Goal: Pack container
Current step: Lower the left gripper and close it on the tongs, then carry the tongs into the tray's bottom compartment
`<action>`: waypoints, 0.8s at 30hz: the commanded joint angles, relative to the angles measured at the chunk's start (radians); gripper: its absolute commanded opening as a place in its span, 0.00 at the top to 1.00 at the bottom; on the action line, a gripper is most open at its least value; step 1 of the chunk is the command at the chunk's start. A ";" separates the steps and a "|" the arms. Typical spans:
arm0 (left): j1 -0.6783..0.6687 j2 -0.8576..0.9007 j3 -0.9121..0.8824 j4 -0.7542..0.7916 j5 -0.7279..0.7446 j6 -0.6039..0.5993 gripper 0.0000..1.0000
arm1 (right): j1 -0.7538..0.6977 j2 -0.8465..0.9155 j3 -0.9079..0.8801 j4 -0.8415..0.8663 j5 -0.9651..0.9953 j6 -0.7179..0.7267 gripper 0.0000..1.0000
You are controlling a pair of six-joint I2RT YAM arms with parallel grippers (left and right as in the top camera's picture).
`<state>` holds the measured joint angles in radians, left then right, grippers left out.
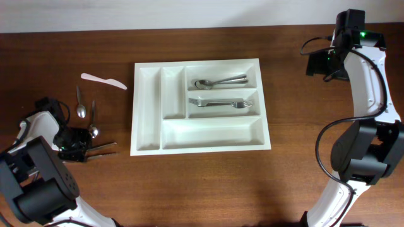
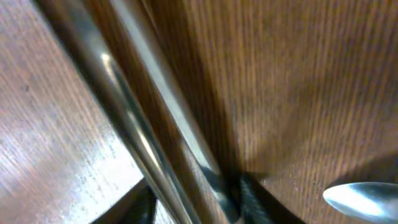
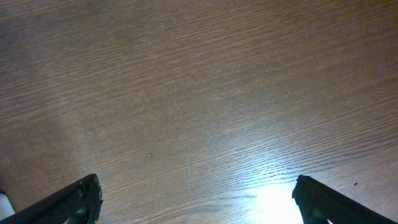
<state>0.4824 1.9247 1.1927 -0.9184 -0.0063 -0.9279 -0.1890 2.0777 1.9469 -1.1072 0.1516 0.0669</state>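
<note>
The white container (image 1: 134, 107) lies mid-table. Its top long slot holds metal spoons (image 1: 221, 82) and its middle long slot holds forks (image 1: 218, 102). The bottom long slot and both upright slots are bare. My left gripper (image 1: 74, 146) is low on the table at the left. In the left wrist view its fingers (image 2: 191, 202) press from both sides on thin metal cutlery handles (image 2: 134, 134), which stick out to the right in the overhead view (image 1: 104, 147). My right gripper (image 3: 196, 199) is open and empty above bare wood at the far right back (image 1: 317, 63).
A white plastic knife (image 1: 103, 80) lies at the back left. Two loose metal spoons (image 1: 80, 106) (image 1: 93, 125) lie beside my left gripper; one spoon bowl shows in the left wrist view (image 2: 360, 198). The right arm's cable hangs at the far right.
</note>
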 commanded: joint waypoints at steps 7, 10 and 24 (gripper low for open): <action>-0.002 0.060 -0.012 0.007 -0.036 0.003 0.94 | 0.005 -0.020 0.009 0.000 -0.002 -0.007 0.01; -0.002 0.060 -0.012 0.006 -0.046 0.032 0.98 | 0.005 -0.020 0.009 0.000 -0.002 -0.007 0.01; -0.002 -0.061 0.021 -0.056 -0.130 0.208 0.98 | 0.005 -0.020 0.009 0.000 -0.002 -0.007 0.01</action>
<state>0.4789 1.9285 1.2026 -0.9577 -0.0666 -0.7788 -0.1890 2.0777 1.9469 -1.1072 0.1520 0.0666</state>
